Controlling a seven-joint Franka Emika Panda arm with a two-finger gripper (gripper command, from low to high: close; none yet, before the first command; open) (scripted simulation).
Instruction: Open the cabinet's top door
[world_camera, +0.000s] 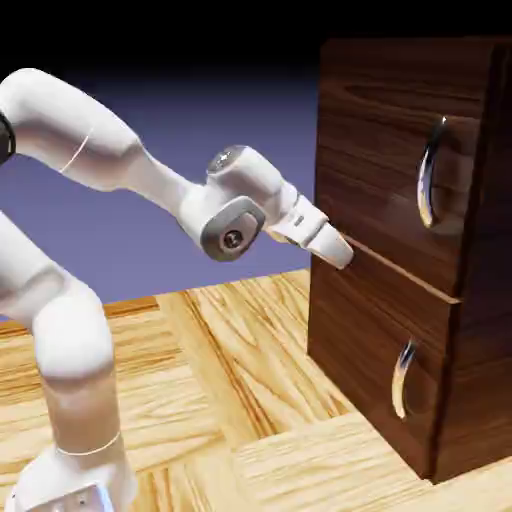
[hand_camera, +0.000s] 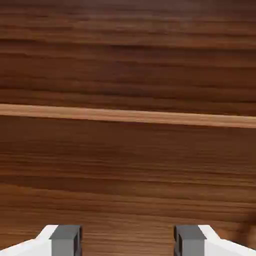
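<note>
- Your arm (world_camera: 70, 330) rises from the table (world_camera: 250, 390) at the exterior view's lower left and reaches over toward the cabinet (world_camera: 485, 270).
- Your tool (hand_camera: 128, 241) is released, its two grey tips standing apart; it tilts down by the seam (world_camera: 405, 272), well away from both handles. You can't tell from here whether it touches the wood.
- The lower door (world_camera: 350, 330) sits under that seam, its short curved handle (world_camera: 403, 380) near the front's right edge in the exterior view.
- Your top door (world_camera: 385, 150) is shut, filling the front from the seam up to the cabinet's top edge. Its long chrome handle (world_camera: 431, 172) stands upright near the same right edge.
</note>
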